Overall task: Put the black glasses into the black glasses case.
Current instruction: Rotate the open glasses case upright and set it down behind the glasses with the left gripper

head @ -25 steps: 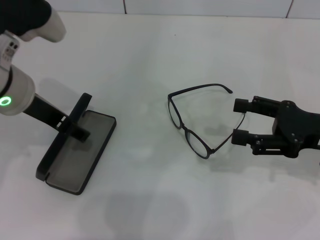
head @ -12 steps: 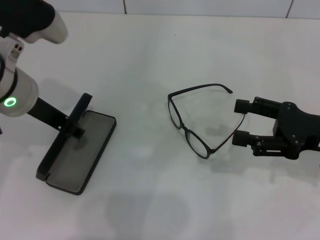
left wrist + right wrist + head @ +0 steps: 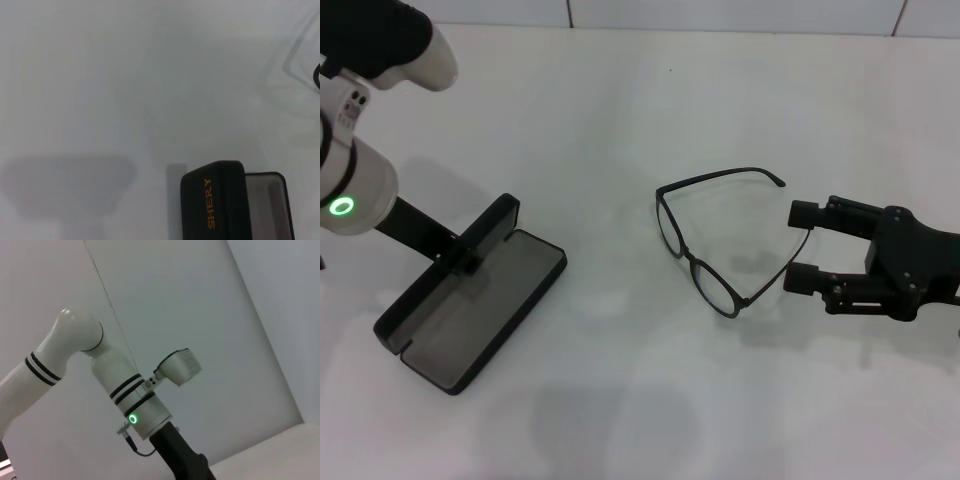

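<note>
Surface: we record one plain white table (image 3: 620, 110), matt, with soft shadows near the case and below the glasses.
Room: a pale wall with thin dark seams runs along the far edge in the head view; the right wrist view shows a pale wall and ceiling behind the left arm (image 3: 120, 390).
Count: we list one pair of black glasses (image 3: 705, 245), one black glasses case (image 3: 470, 295), two grippers.
Glasses, place: right of centre on the table, well apart from the case, temples unfolded.
Glasses, axis: the lens front runs from far-left to near-right; both temple arms point right, towards the right gripper (image 3: 798, 243).
Case, place: on the left side of the table, lying open, grey lining upward.
Case, axis: long axis runs from near-left to far-right; the lid stands along its far-left long edge. In the left wrist view we read orange lettering "SHERY" on the lid.
Left gripper (image 3: 467, 256): at the case lid, black fingers closed on the lid about midway along it.
Right gripper: well above the table at the right, fingers spread wide; the near temple arm passes below them, and we cannot tell whether either finger touches it.
</note>
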Available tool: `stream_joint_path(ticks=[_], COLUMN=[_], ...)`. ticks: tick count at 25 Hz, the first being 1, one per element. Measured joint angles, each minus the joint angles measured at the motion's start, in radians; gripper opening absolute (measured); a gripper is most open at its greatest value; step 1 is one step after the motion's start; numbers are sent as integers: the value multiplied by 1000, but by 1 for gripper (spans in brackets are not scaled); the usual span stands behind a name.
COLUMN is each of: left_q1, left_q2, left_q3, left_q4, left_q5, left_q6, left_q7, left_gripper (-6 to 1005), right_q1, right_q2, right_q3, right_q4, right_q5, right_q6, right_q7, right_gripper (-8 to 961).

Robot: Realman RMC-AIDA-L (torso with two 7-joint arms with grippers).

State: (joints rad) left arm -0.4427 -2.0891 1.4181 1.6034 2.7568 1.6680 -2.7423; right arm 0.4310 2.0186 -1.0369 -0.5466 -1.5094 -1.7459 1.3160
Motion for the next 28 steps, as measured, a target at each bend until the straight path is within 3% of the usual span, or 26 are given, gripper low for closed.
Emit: stream_joint_path(ticks=[16, 24, 28], left_q1=[-2, -16, -61], left_q2=[2, 3, 1], left_q3=[11, 42, 54], left_q4=[79, 136, 167], left_q5=[0, 0, 36], left_q6=[6, 3, -23], left_q7=[13, 51, 121], left_gripper=[204, 213, 218], right_q1=[-1, -13, -22], right_q2=[-2, -6, -29], right_q3=[0, 1, -6], right_q4=[4, 4, 3], right_q5=[21, 35, 12], right_q6=[-1, -12, -118], right_q7=[-14, -30, -82], right_gripper=[884, 884, 884])
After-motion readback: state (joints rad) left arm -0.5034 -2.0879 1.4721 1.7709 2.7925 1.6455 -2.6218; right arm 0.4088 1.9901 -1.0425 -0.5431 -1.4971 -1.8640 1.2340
